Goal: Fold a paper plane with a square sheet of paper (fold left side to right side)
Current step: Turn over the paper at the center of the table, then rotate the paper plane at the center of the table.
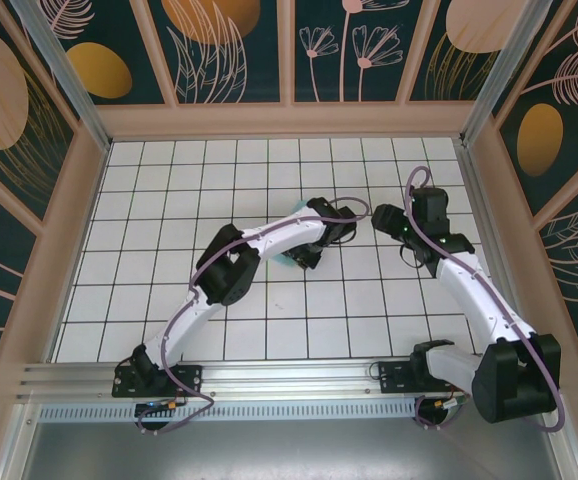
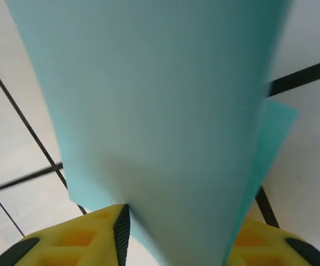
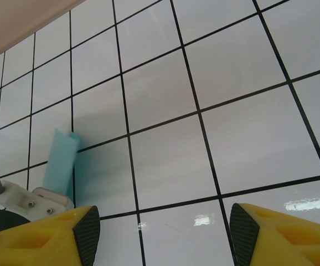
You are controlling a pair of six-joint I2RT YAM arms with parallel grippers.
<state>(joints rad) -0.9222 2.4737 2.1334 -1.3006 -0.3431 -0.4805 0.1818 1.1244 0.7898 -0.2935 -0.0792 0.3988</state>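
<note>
**White tiled table (image 1: pixel 169 200): bringing the left edge across to the right**

Enclosed by teal panels with leaf patterns. Thin light-turquoise sheet of paper (image 2: pixel 160 111) lifted off the tiles near the middle of the table, curving up between the yellow fingers (image 2: pixel 93 241) of the left hand (image 2: pixel 176 224). Cannot tell whether pinched firmly or only leaning there, with a gap showing between the fingers. Right hand (image 3: pixel 165 221) spread open, holding nothing, hovering over bare tiles just to the right of the sheet.

To do this step well, probably best to make the left grip sure first. Then carry the raised edge over to the right in a low arc, not a high one. Bring the right hand down on the resting part, to stop it from sliding. Match the two edges before any pressing, and crease only afterwards. Move slowly: very thin paper, likely to buckle or slip.
</note>
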